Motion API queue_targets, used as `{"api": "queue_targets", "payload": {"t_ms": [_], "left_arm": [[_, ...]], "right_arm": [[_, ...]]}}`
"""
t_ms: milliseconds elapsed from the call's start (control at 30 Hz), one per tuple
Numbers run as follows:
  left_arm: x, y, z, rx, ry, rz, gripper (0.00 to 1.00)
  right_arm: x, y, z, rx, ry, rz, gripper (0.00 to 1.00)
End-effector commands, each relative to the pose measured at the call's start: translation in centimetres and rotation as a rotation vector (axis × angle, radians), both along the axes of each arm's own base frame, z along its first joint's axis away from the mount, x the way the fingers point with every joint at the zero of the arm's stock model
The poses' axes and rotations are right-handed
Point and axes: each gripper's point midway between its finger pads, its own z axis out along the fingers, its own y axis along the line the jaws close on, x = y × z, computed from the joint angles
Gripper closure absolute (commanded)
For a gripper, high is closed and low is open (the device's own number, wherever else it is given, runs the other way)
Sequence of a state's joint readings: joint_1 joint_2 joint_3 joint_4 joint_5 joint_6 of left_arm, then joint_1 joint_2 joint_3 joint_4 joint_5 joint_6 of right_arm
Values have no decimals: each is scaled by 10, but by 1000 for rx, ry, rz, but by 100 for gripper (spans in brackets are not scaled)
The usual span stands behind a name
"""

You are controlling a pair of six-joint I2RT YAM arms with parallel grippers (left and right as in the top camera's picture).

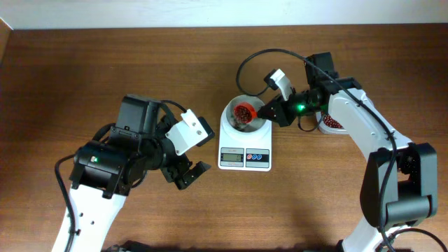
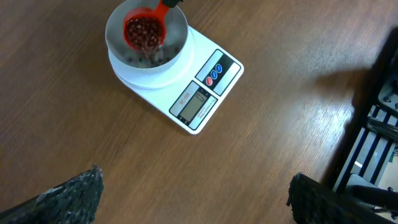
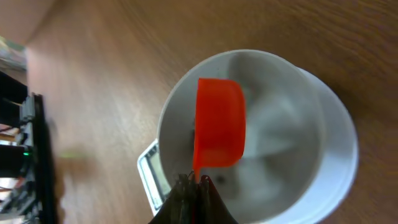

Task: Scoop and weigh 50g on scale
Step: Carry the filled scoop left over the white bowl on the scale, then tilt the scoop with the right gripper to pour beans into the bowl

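One tub (image 1: 331,125) mostly hidden behind arm (image 1: 353,115), scale (image 1: 245,142) readout 0

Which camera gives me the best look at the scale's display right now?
Left wrist: the display sits whole, unblocked and largest there, and it reads 0. Overhead shows it whole but small. Right wrist catches only a blurred corner of it beside the bowl.
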State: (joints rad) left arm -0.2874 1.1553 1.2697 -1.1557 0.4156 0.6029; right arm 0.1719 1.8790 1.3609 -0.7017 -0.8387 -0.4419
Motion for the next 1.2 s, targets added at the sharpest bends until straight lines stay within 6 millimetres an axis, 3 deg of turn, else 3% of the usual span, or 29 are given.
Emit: {"api": "queue_targets", "payload": {"t_ms": [0,133,300,400,600,633,733,833,933,1000,1100,1167], "left_arm": [[2,-1,7,-12,-22,-14,1],[2,-1,7,-12,-22,-14,1],[2,-1,7,-12,-22,-14,1],[2,-1,7,-12,-22,-14,1],[2,-1,7,-12,-22,-14,1],[2,-1,7,-12,-22,-14,1],[2,-1,7,-12,-22,-14,1],[2,-1,7,-12,-22,-14,1],[2,-1,7,-12,-22,-14,1],[2,-1,7,-12,-22,-14,1],[2,-1,7,-12,-22,-14,1],[2,-1,7,-12,-22,-14,1]], "right_arm": [[2,-2,-8,-48,-84,63,96],[2,-2,-6,-50,-110,80,96],[3,-4,28,-51,-210,72,96],[7,-12,23,-119,-221,46,96],[5,-9,29,-89,-225,58,96],[9,-17,23,-151,-232,34,96],[-1,-4,33,-50,-210,78,96],[12,-19,21,-165,-232,19,96],[5,-8,30,-84,-224,53,96],[15,-20,21,-174,-238,5,96],[1,-2,36,-38,-239,88,96],[11,-13,28,-120,-233,27,96]]}}
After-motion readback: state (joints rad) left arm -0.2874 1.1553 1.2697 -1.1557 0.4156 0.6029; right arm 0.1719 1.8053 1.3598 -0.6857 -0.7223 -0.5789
